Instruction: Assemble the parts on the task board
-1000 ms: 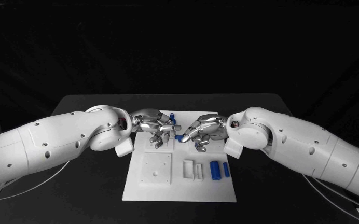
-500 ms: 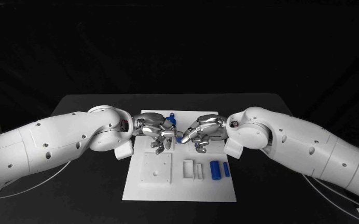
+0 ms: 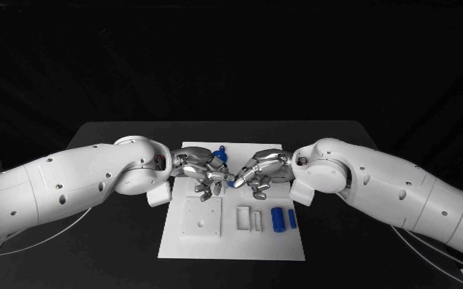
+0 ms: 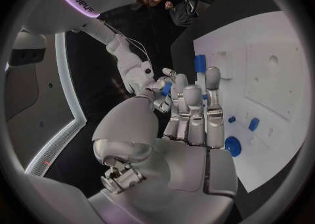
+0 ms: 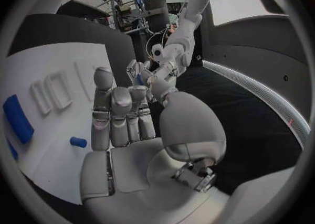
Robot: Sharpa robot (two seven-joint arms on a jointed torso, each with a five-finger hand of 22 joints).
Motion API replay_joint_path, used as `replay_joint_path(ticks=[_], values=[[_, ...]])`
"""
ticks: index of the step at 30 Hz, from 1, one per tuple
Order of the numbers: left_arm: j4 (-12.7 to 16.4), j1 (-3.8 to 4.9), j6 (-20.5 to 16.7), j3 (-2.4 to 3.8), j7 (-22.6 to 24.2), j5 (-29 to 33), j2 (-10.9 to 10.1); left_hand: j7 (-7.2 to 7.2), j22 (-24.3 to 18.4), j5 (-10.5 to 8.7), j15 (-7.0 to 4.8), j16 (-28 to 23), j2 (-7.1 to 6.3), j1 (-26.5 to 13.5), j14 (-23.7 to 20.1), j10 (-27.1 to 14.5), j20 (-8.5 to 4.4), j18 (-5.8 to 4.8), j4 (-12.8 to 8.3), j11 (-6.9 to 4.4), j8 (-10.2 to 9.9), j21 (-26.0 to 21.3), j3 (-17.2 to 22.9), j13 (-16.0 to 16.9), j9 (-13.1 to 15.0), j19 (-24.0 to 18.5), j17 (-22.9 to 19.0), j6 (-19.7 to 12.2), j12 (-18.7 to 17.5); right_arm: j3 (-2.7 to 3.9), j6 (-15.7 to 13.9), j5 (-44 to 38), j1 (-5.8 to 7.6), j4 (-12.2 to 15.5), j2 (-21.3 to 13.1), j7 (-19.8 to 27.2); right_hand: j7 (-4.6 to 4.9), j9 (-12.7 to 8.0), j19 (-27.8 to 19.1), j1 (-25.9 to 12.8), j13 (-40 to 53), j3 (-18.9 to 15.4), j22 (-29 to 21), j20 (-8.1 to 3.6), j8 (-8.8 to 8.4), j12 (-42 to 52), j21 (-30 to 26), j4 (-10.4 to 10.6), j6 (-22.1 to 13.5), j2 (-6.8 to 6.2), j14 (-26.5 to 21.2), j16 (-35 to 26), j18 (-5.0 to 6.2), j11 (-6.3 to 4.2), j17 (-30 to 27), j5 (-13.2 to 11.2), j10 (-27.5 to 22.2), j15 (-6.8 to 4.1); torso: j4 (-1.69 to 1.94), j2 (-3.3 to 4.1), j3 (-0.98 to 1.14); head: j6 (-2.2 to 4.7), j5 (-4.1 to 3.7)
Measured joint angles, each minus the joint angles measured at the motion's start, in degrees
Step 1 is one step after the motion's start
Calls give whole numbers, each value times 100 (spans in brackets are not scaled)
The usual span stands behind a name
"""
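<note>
Over the back half of the white task board (image 3: 231, 239) my two hands meet fingertip to fingertip. A small blue part (image 3: 231, 176) sits between them. My right hand (image 3: 259, 171) pinches it, and the fingertips of my left hand (image 3: 201, 170) close on it from the other side. The left wrist view has my left hand (image 4: 191, 121) in the middle and the blue part (image 4: 167, 88) at its fingertips. In the right wrist view the same part (image 5: 139, 79) lies just past my right hand (image 5: 119, 116).
A blue part (image 3: 221, 150) stands at the board's back edge. Two blue cylinders (image 3: 278, 219) (image 3: 292, 218) lie at the board's right, beside white rectangular blocks (image 3: 249, 219). A square white plate (image 3: 202, 217) lies at the board's left. Black table surrounds the board.
My left hand has shifted slightly at the right hand's fingertips and now touches the blue part. The right hand has stayed almost in place with the part.
</note>
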Motion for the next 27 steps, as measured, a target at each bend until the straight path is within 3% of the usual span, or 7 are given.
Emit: replay_joint_path(ticks=[11,15,22,27], values=[[-8,0,58,0,-5,110,-4,0,0,88,-1,32,117,-117,-40,0,-21,0,-490,0,-15,0,442,-2,72,-21,-17,0,-50,-7,100,-70,1,19,0,-19,8,0,0,-1,-1,-1,0,0,23,0,0,0,-8,-1,-1,0,0,1,0,0,-1,1,-1,0,0,5,5],[-8,0,79,0,-20,129,-4,0,0,88,-1,40,68,-174,-40,0,-19,1,-557,0,-37,0,443,-2,69,-22,-22,0,-49,-8,121,-89,1,24,3,-27,9,1,0,-1,6,-1,0,0,22,0,26,0,-10,-1,-2,0,0,1,5,0,-1,2,-2,0,1,-5,6],[-7,1,135,0,-66,153,-4,0,0,48,-1,40,101,-187,-40,13,0,0,-724,13,-121,0,478,-50,23,-41,-22,0,-161,-12,138,-112,1,28,6,-38,29,3,0,-1,8,-1,0,0,22,0,27,0,1,-1,-2,0,0,9,7,0,-9,2,-2,1,3,-16,3],[-7,4,186,3,-101,164,-3,6,0,-318,19,40,171,16,-60,64,0,0,-920,20,-268,0,493,-99,-123,-41,-21,100,-252,-16,139,-124,-2,28,7,-49,17,4,0,-1,15,-1,0,0,20,0,26,-1,13,-1,-2,0,0,9,7,-1,-9,2,-3,1,3,-17,2]])
